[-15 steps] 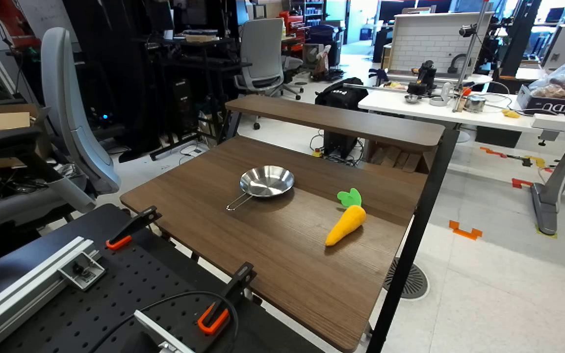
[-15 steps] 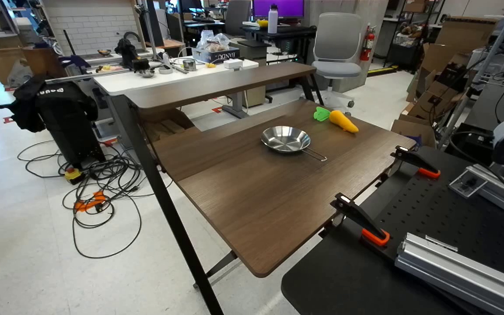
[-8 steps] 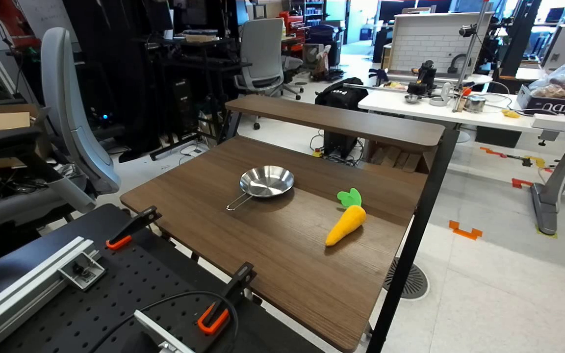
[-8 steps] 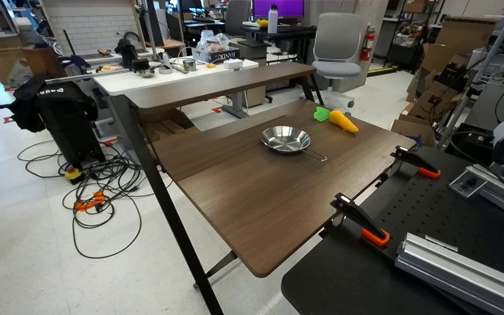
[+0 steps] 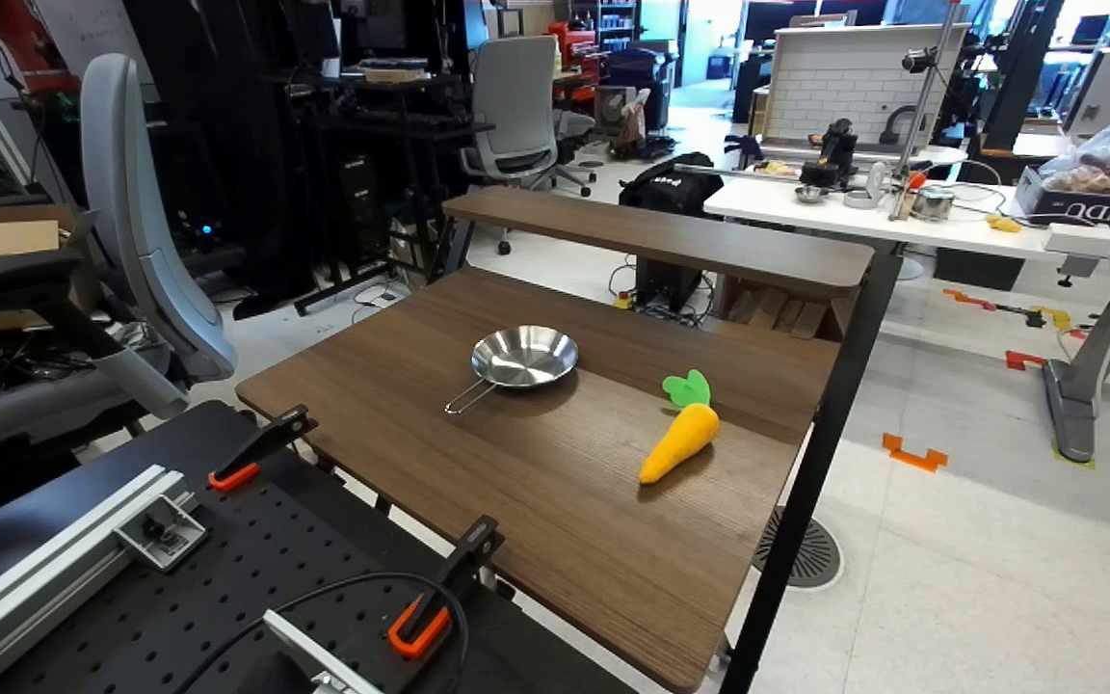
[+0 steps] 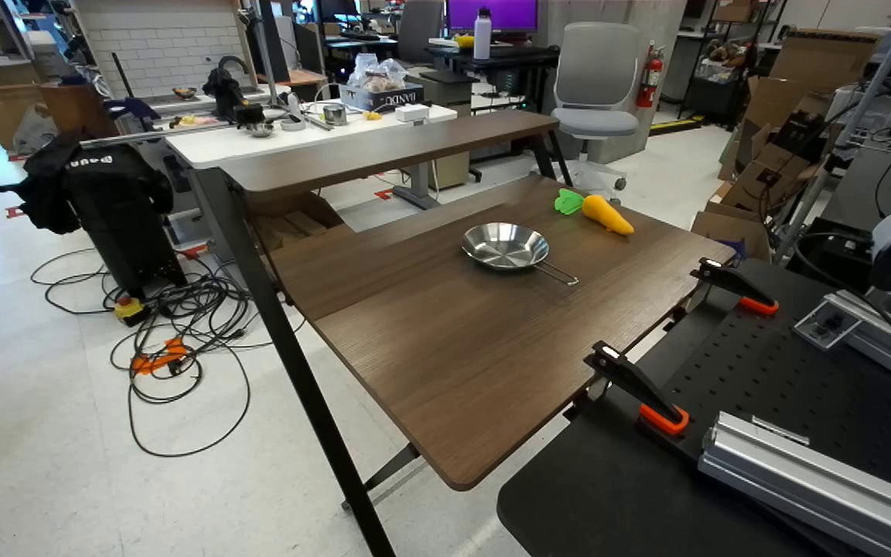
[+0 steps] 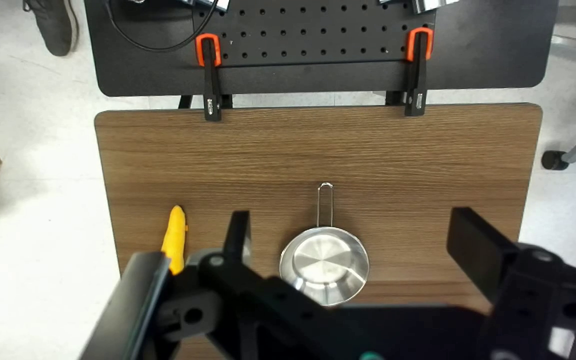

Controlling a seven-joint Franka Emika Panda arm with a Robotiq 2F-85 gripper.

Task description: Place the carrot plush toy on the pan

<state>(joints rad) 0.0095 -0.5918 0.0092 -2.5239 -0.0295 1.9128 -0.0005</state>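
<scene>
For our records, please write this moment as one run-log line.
carrot plush toy: lying on table, apart from pan; pan: on table; gripper: open, nothing held; placement: not yet done

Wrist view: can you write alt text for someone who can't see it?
An open, empty gripper hangs over a brown tabletop seen from above, with a silver pan near the middle, its handle toward the picture's top. The yellow-orange carrot plush toy lies at picture left, partly hidden behind the gripper.

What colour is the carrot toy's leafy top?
Bright green; the leafy top shows best in an exterior view.
</scene>
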